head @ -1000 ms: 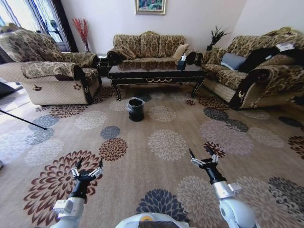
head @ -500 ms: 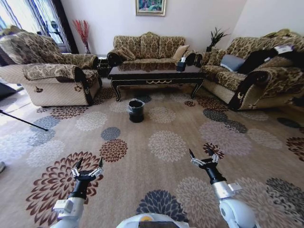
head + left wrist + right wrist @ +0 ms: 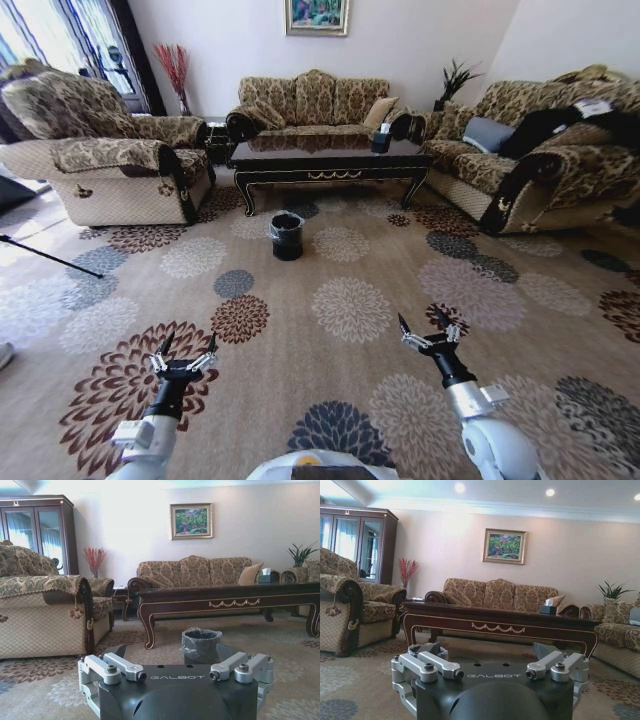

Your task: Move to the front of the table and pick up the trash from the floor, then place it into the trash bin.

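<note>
The dark brown coffee table [image 3: 327,156] stands well ahead across the flower-patterned carpet [image 3: 350,300], in front of a patterned 3-seat sofa [image 3: 315,100]. The small black trash bin [image 3: 287,234] with its clear liner sits on the carpet just before the table's left end, apart from it; from the left wrist camera it appears directly ahead, below the table's gold-trimmed edge. Both arms are held low and forward over the carpet near the robot: the left gripper [image 3: 183,350] hovers above a brown medallion, the right gripper [image 3: 424,326] above plain beige, each with fingers spread apart and holding nothing. Trash scraps cannot be made out on the floor.
</note>
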{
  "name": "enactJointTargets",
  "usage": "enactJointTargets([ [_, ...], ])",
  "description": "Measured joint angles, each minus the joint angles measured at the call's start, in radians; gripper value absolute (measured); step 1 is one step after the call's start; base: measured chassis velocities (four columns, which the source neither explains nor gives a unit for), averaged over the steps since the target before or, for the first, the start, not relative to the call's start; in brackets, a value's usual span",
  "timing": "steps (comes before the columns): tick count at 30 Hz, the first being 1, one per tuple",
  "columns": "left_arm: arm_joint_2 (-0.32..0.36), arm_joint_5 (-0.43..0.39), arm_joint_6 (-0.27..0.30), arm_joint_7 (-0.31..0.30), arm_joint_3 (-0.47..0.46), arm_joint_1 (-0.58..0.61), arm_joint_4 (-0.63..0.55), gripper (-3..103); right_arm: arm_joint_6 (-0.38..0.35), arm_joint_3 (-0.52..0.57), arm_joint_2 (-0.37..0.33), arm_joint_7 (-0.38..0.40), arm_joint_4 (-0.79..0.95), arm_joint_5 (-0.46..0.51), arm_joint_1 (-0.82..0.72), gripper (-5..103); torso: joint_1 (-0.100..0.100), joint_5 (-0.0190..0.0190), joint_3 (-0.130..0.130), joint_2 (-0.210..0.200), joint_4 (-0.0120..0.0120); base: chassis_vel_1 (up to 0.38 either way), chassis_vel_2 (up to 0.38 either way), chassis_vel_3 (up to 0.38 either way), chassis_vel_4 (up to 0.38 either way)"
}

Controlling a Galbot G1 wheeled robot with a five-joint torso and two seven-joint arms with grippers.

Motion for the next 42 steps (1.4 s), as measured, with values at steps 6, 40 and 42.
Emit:
enactJointTargets([
  [6,0.000,0.000,0.000,0.000,0.000,0.000,0.000,100,0.000,0.000,0.000,0.000,0.000,0.000,0.000,100,0.008,0.0000,0.017,0.024,0.0000,0.000,0.000,0.000,0.000],
  [40,0.000,0.000,0.000,0.000,0.000,0.000,0.000,100,0.000,0.000,0.000,0.000,0.000,0.000,0.000,100,0.051,0.0000,0.106,0.158,0.0000,0.000,0.000,0.000,0.000],
  [42,0.000,0.000,0.000,0.000,0.000,0.000,0.000,100,0.000,0.000,0.000,0.000,0.000,0.000,0.000,100,0.056,0.0000,0.114,0.169,0.0000,0.000,0.000,0.000,0.000],
])
